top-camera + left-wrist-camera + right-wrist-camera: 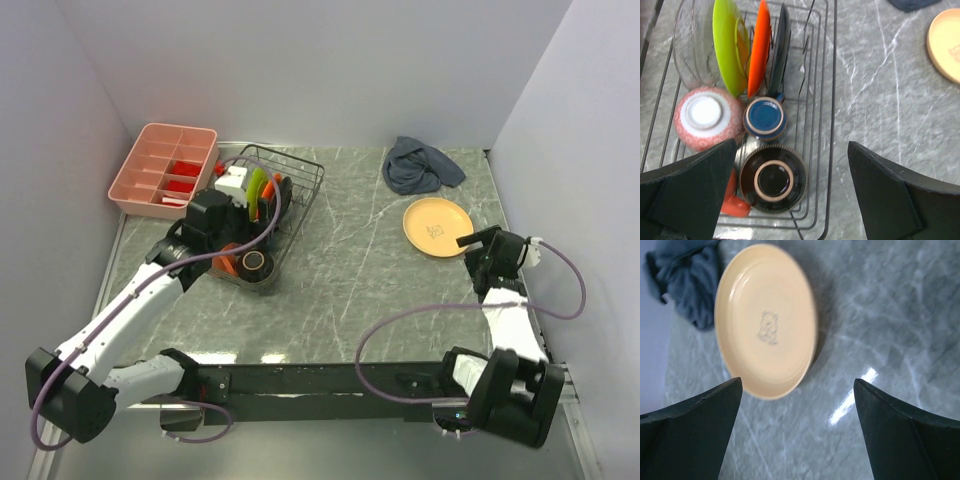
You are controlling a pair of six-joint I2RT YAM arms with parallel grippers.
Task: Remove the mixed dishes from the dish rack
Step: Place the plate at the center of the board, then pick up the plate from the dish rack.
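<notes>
1. The dish rack (pixel 288 205) stands toward the far left of the tabletop (pixel 340 290), just beside a pink tray (pixel 165 168) in the far left corner, and its near end is crowded. The dark brown bowl (pixel 772 177) lies upside down, just beside the small dark blue cup (pixel 765 117) and near the pinkish bowl (pixel 702 117). A finger coming down off-centre could land on a neighbour or a wire and jam.
2. The orange mug (pixel 735 204) is mostly hidden by the brown bowl and one finger. Lifting the bowl carelessly could drag or tip it.
3. The lime green plate (pixel 730 45) stands on edge among other upright dishes. I judge that jolting the rack could topple them against each other.
4. Glazed, rounded walls may slip from a shallow pinch, most likely on the inverted bowls.
5. The left fingers (pixel 690 195) are spread wide and empty. They hover over the rack's near end with the brown bowl between them, and I can see no contact.
6. The right fingers (pixel 690 430) are also wide apart, holding and touching nothing, near the right edge.
7. Just beyond them, the large tan-yellow plate (pixel 765 320) lies flat on the tabletop, already out of the rack. A dark cloth (pixel 685 280) sits beside it toward the far right corner.
</notes>
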